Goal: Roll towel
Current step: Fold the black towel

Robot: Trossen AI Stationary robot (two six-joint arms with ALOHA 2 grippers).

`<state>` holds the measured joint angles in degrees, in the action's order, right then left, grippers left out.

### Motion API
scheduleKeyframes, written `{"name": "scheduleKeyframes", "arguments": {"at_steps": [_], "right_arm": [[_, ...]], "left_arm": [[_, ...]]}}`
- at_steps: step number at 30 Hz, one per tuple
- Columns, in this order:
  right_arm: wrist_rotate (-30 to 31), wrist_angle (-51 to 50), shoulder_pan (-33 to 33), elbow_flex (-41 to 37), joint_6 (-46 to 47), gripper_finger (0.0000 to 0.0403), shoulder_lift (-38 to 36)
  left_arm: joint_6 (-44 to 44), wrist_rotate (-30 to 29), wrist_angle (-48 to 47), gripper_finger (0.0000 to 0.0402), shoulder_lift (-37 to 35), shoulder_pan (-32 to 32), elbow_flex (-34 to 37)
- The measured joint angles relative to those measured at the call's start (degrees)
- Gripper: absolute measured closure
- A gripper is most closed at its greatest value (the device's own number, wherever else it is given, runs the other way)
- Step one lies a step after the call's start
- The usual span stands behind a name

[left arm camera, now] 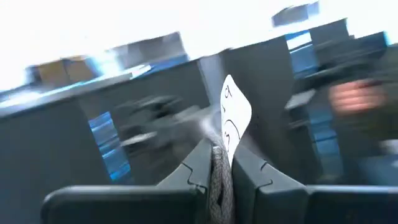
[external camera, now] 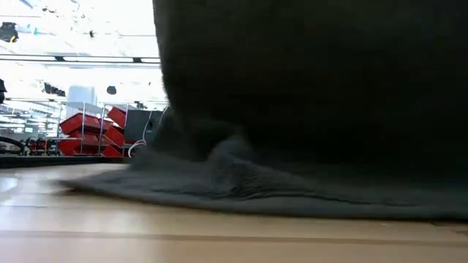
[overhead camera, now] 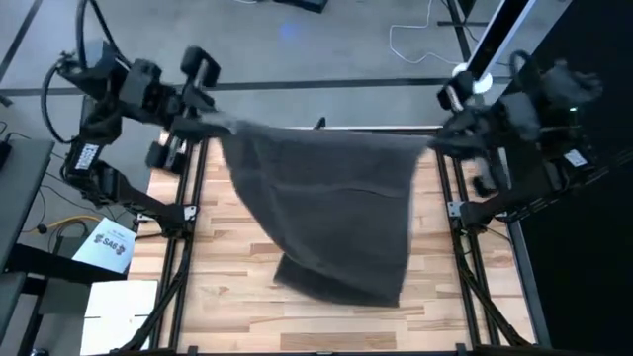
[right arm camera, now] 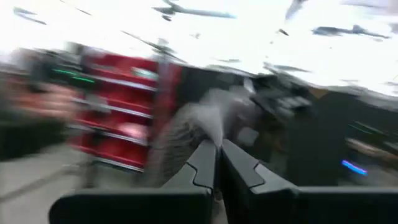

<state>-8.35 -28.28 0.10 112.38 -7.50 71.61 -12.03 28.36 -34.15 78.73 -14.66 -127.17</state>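
Towel (overhead camera: 331,213) btwn both grippers (hanging)

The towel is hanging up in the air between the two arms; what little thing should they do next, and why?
Probably lower it, drawing it flat onto the table. Both hands, left hand and right hand, pinch the top corners of the towel, and only its bottom edge is bunched on the wood. It likely needs to lie flat before rolling can start.

Both grippers (overhead camera: 203,124) (overhead camera: 445,133) raised, clamped shut.
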Motion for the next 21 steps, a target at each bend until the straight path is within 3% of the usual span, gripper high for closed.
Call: {"name": "scheduleKeyframes", "arguments": {"at_steps": [5,9,12,14,16,21], "right_arm": [[19.1,-6.1,-8.9,0.0,5.7,0.0403,2.1],[24.5,-16.4,-18.3,0.1,9.7,0.0403,4.2],[26.4,-23.2,-22.5,-0.2,11.9,0.0403,7.2],[21.5,-23.5,-22.2,-0.4,10.9,0.0403,8.1],[11.2,-22.3,-20.6,0.8,9.4,0.0403,7.3],[-20.1,-19.7,-13.8,5.1,5.8,0.0403,4.9]], "left_arm": [[-4.6,-27.3,-13.0,0.0384,2.1,-5.9,0.1],[-7.3,-46.6,-22.3,0.0384,5.3,-10.6,0.2],[-7.7,-53.9,-27.8,0.0384,8.2,-11.7,0.2],[-7.6,-50.9,-30.0,0.0384,9.2,-10.4,0.3],[-6.6,-43.0,-30.6,0.0384,8.8,-8.0,0.3],[-0.5,-7.5,-29.5,0.0384,4.5,-2.4,0.2]]}}
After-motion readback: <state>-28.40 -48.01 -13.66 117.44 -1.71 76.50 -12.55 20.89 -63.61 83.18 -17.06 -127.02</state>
